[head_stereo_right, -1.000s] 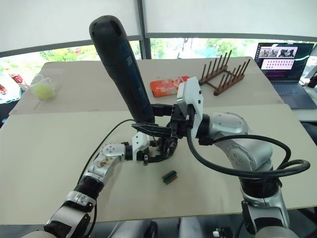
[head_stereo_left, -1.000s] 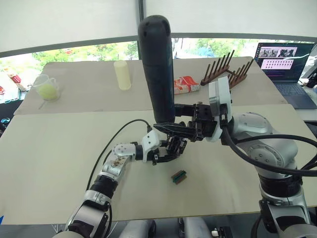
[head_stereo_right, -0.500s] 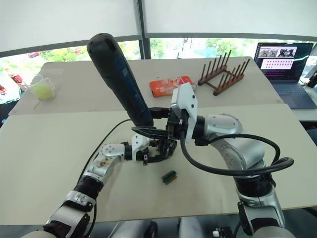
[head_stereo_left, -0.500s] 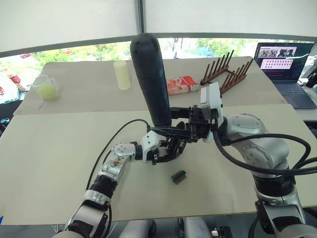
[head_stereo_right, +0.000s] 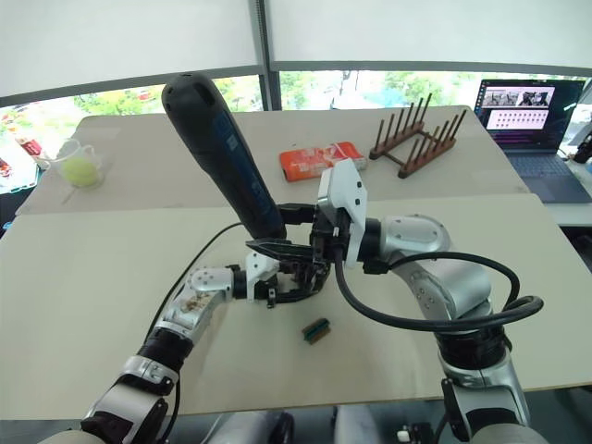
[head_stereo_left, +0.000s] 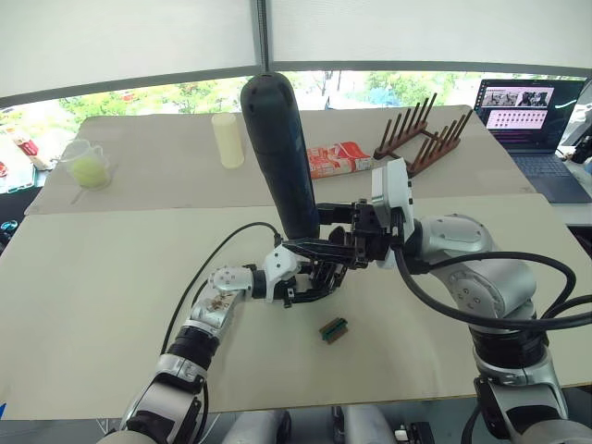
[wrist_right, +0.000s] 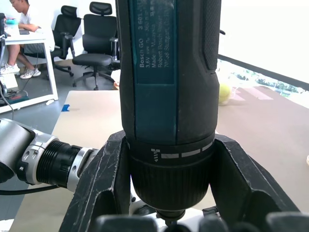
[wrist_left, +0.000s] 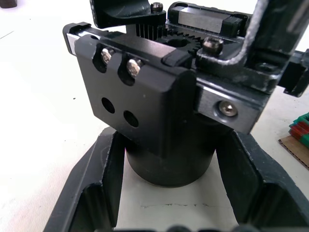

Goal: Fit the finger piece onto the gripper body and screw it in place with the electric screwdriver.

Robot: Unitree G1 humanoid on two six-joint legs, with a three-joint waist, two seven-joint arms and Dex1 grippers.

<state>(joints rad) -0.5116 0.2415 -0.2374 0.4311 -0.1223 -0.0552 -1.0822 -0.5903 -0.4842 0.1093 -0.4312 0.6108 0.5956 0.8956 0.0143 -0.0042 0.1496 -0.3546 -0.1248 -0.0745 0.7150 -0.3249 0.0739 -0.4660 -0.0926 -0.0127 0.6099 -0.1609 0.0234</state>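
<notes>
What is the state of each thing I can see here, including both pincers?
electric screwdriver: upright, slightly tilted, bit end down over the gripper body.
gripper body: standing on the table, rounded base between the left pincer's fingers.
right pincer: shut on the electric screwdriver.
left pincer: shut on the gripper body.
green-brown block: lying loose on the table, untouched.
laptop: open, screen on.
</notes>
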